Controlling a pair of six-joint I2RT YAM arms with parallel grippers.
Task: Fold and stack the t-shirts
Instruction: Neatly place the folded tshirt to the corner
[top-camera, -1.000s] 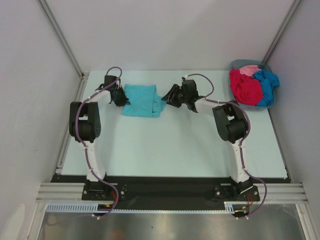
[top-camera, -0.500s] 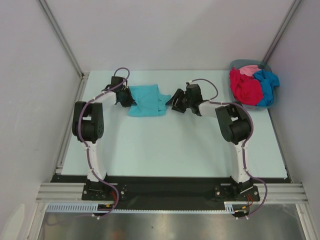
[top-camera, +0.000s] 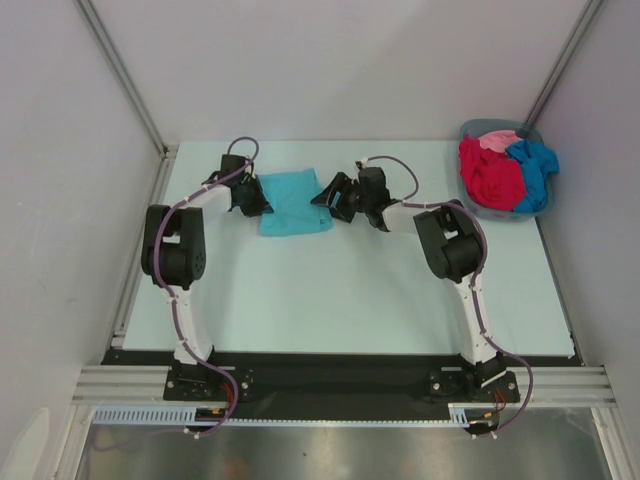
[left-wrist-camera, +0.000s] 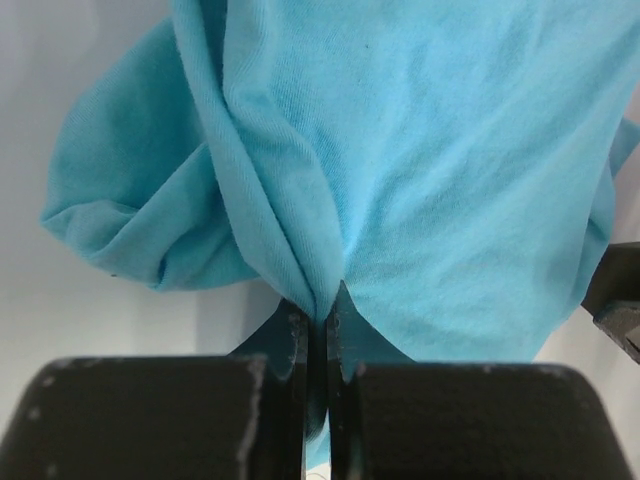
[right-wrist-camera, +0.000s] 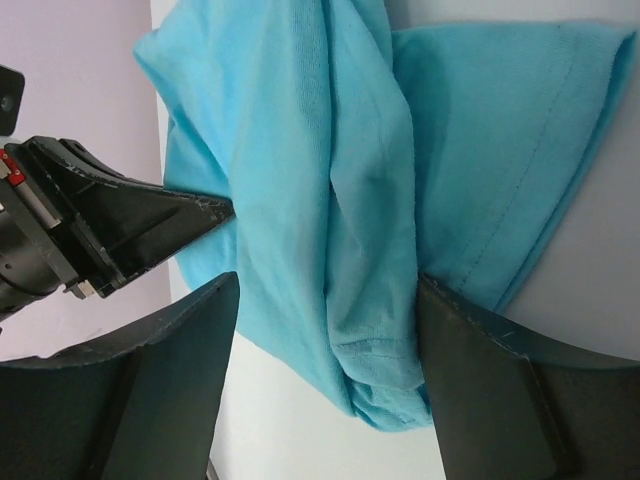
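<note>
Cloth of soft teal knit, a teal t-shirt (top-camera: 295, 203), lies partly folded into a rough rectangle on the far middle of the pale, smooth table (top-camera: 350, 290), between the two arms. The left gripper (left-wrist-camera: 318, 312) is clamped on it: its black, scuffed fingers are pressed together on a pinched ridge of fabric at the shirt's left edge, and a thick rolled fold runs away from the pinch. To the left of that ridge the cloth bulges in a rounded, drooping pocket; to the right it spreads in a flat, finely ribbed sheet.

The right gripper (right-wrist-camera: 325, 290) stands at the shirt's right edge with its dark, matte fingers spread wide apart, straddling a bunched vertical fold without squeezing it. Beside that fold a flatter panel shows a stitched hem along its edge. The left gripper's wedge-shaped black fingers show at the far side of the cloth in the right wrist view.

At the table's far right corner, well apart from the arms, a grey-blue plastic basket (top-camera: 515, 216) holds a crumpled heap: a red t-shirt (top-camera: 488, 172), a pink t-shirt (top-camera: 498, 139) and a blue t-shirt (top-camera: 532, 165), all unfolded and tangled together.
</note>
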